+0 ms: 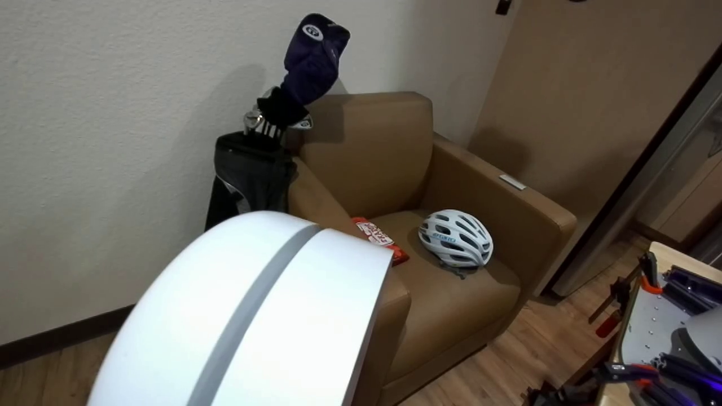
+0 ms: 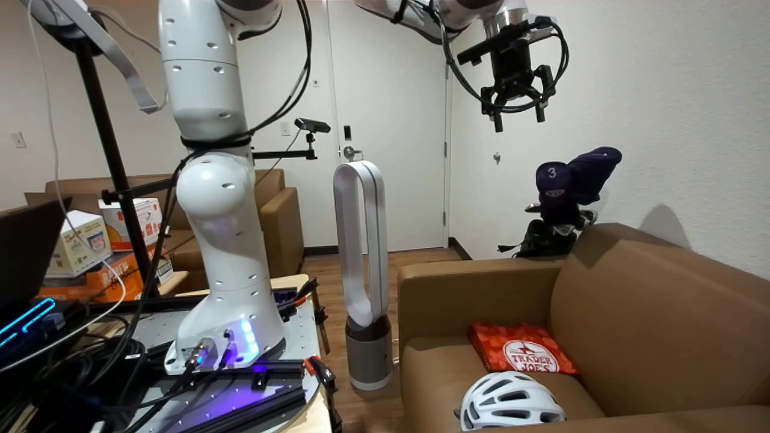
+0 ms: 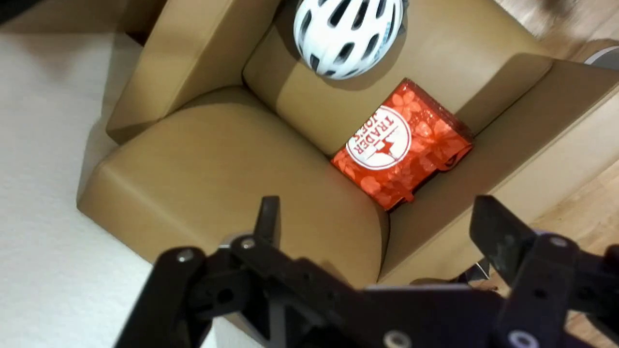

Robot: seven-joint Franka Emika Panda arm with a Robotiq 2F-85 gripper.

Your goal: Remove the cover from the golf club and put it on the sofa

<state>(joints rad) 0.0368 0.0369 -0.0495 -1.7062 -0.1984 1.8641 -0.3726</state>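
Looks like pre-grasp, judging by the empty, wide-spread tool [image 2: 519, 118] hanging higher than, and apart from, the navy cover [image 2: 595, 171] in an exterior view. Need to reach over to that cover, apparently on a hidden club in the golf bag [image 1: 254, 169] beside the sofa [image 1: 366, 141], without catching the cover marked "3" [image 2: 553, 183]. Next: align, lower, pinch, draw off along the club, then carry to the sofa.

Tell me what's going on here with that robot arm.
The robot arm holds its open gripper in the air, grasping nothing. Dark headcovers stick up from the golf bag beside the tan armchair, so the one meant for the armchair doesn't look removed yet. A white helmet and a red bag lie on the armchair.
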